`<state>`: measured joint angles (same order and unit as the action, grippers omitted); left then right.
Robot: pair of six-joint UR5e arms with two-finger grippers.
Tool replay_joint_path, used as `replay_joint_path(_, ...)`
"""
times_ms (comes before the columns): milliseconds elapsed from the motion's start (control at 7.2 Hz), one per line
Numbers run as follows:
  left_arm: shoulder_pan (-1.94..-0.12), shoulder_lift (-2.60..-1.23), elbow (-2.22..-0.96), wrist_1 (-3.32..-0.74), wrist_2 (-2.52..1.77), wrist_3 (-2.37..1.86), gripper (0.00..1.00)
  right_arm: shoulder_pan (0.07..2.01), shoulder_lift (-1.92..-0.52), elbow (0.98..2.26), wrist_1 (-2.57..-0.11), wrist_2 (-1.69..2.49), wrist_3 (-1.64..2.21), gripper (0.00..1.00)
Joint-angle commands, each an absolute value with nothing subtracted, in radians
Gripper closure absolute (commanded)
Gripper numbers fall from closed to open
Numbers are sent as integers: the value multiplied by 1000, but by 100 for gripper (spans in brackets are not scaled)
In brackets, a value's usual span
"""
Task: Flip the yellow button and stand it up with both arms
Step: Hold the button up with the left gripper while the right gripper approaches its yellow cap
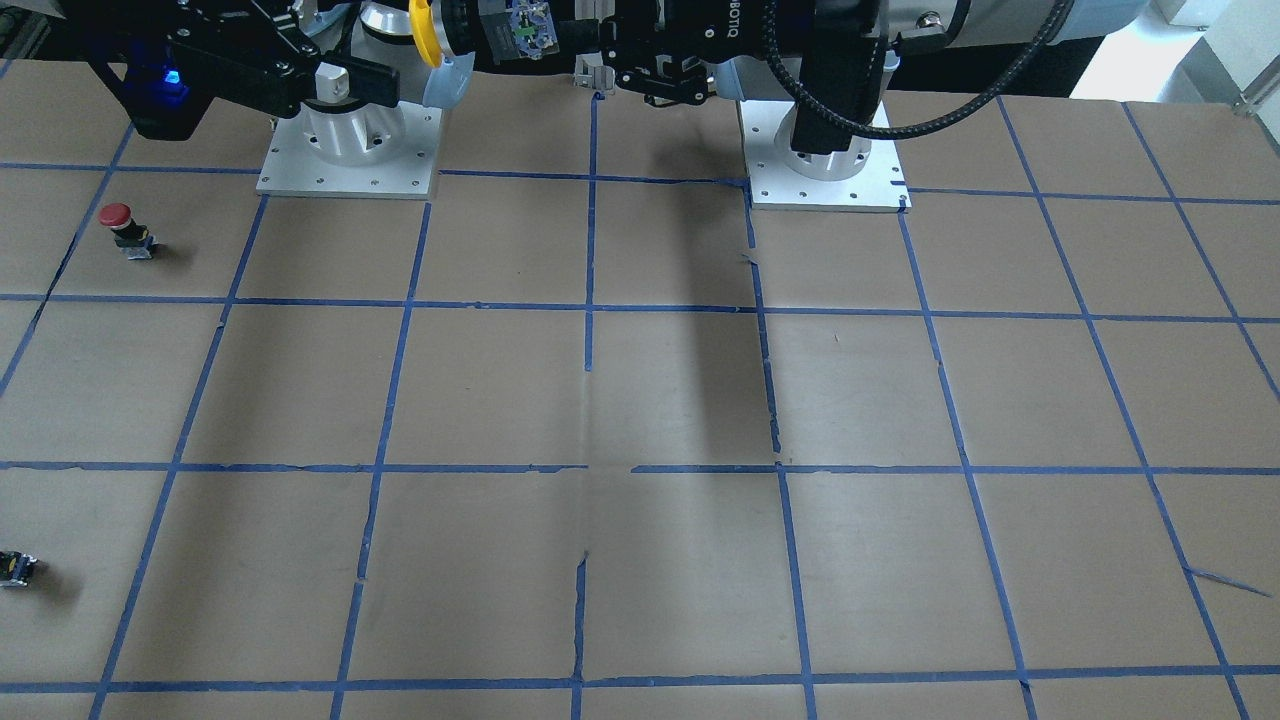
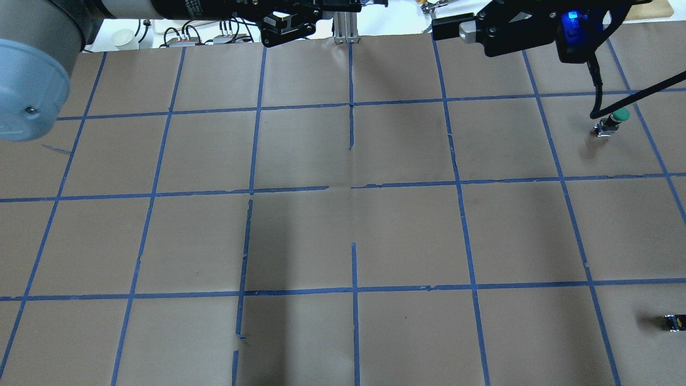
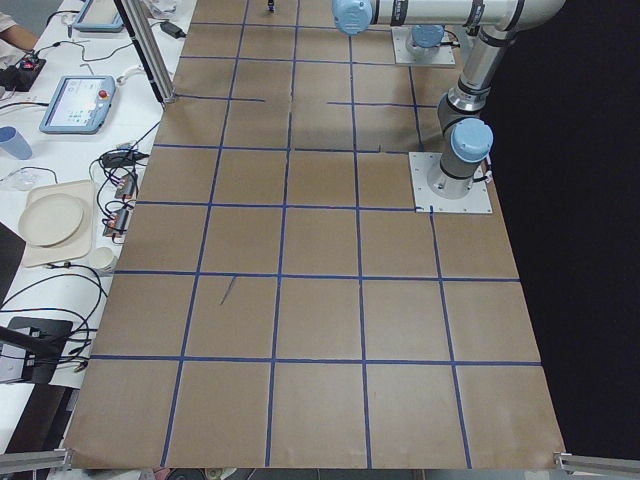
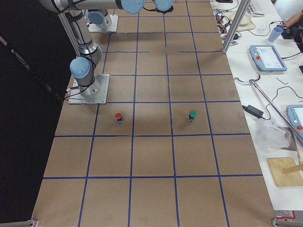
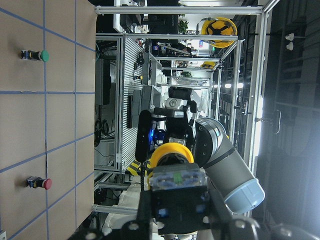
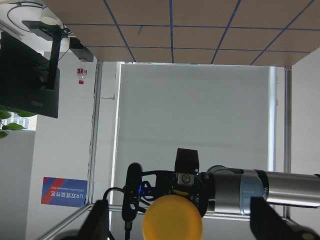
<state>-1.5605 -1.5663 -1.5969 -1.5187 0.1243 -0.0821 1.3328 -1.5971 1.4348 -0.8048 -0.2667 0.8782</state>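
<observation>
We see the table [image 1: 640,400], covered in brown paper with a grid of blue tape, filling most of the front-facing view.

The left arm [image 3: 470,90] and the right arm [image 4: 83,47] both rise from their base plates and reach out high over the table. Their wrists meet at the top edge of the front-facing view.

The left gripper [image 5: 177,197] is clamped on the blocky body of the yellow button [image 5: 170,152]. The button is up in the air, clear of the table. In the front-facing view it lies sideways at the top centre-left, with its cap edge-on and turned toward the frame's left.

The right gripper [image 6: 181,220] faces the cap head-on with its fingers spread wide. In its wrist view the cap sits low in the frame between them, with clear gaps on both sides.

On the table, a red button [image 1: 118,225] stands cap up at the left edge of the front-facing view. A green button [image 2: 616,119] stands at the upper right of the overhead view. The green button's body shows at the lower left edge of the front-facing view, well apart from the red button.
</observation>
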Motion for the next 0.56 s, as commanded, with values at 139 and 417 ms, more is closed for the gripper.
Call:
replay_joint_path(139, -1560, -1566, -1598, -1519, 124, -80, 98, 1351, -1620, 1434, -799, -230, 893, 1)
replay_joint_path(417, -1560, -1565, -1597, -1519, 124, -81, 98, 1358, -1620, 1437, -789, -232, 897, 1)
